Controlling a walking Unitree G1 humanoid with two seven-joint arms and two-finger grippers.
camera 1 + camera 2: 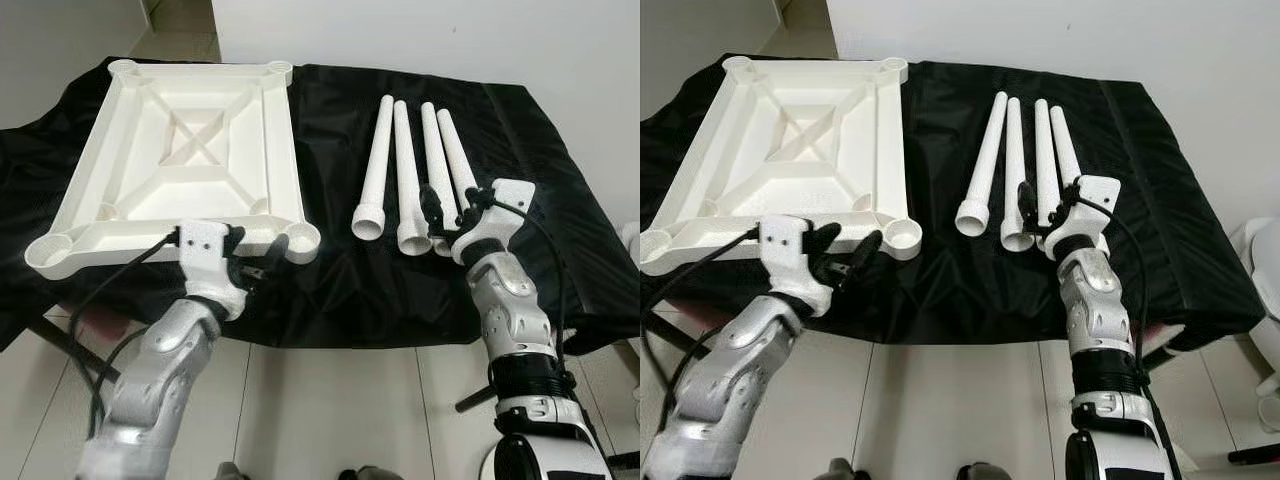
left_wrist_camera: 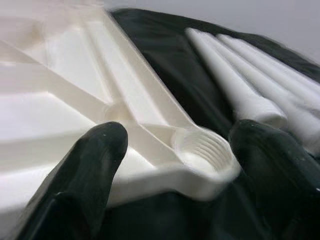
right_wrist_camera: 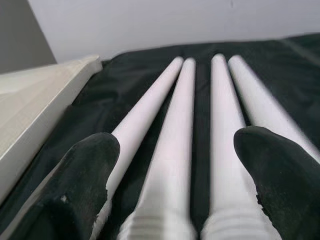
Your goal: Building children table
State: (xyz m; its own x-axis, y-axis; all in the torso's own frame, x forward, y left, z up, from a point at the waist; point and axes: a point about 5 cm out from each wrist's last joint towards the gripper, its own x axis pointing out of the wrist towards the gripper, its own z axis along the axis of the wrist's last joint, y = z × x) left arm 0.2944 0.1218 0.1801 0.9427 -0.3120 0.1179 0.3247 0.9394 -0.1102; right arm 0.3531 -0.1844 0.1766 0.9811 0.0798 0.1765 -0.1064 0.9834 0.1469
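A white square tabletop (image 1: 275, 150) lies upside down on the left half of a black cloth. It has a threaded round socket (image 2: 202, 150) at each corner. Several white tapered legs (image 1: 405, 170) lie side by side to its right, wide ends toward me. My left gripper (image 1: 258, 250) is open at the tabletop's near right corner, with the socket between its fingers but not touched. My right gripper (image 1: 455, 205) is open just above the near ends of the legs (image 3: 175, 145), its fingers straddling the two middle ones without holding any.
The black cloth (image 1: 340, 290) covers a low table and hangs over its front edge. Pale tiled floor (image 1: 330, 400) lies below. A white wall (image 1: 450, 40) stands behind. A black cable (image 1: 110, 290) loops from my left wrist.
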